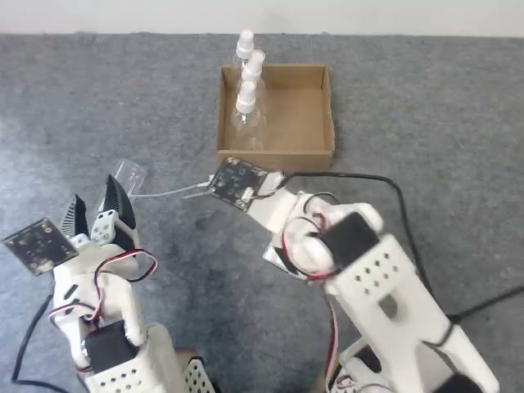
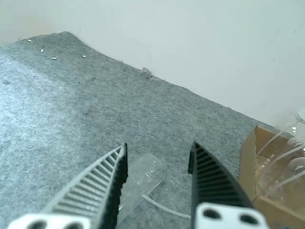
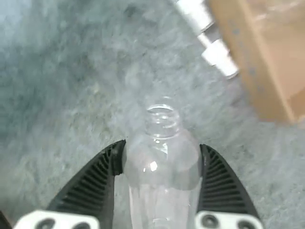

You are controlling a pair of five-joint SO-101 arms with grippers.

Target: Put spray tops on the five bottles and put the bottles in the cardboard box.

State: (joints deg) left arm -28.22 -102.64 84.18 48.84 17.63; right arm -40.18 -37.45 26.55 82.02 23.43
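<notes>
Left hand: Your left hand (image 2: 159, 145) hangs well above the worktop (image 1: 426, 98), partly open. It holds nothing.
Right hand: Your right hand (image 3: 162, 145) is squeezed around a clear bottle (image 3: 162, 167), gripping it on both sides. The bottle's neck is bare, with no spray top on it.
Just past the left hand: A clear piece (image 2: 140, 174) lies on the worktop, right in the gap of the left hand. A thin tube (image 2: 164, 206) lies beside it. I think this is a bottle lying on its side, but I cannot tell for sure.
Far side: The cardboard box (image 1: 315, 151) sits past both hands. Three bottles (image 1: 248, 115) stand along one wall inside it, and each has one of the white spray tops (image 1: 246, 97) on it.
How far along: Three look done. The fourth is in your right hand and needs its top. I cannot spot a fifth for sure.
Step in hand: I think it is picking up the top with the left hand, to fit it on the held bottle.
How to do it well: Move right to a white spray top by the box so it sits in the middle of the gap. Grab the thick part, not the tube, since the tube looks bendy and could slip. Hold the bottle firm with its neck up. Slide the tube into the neck first, then push the top down.
Watch out: The bottle looks light and smooth. A hard push could tip it in the right hand.
</notes>
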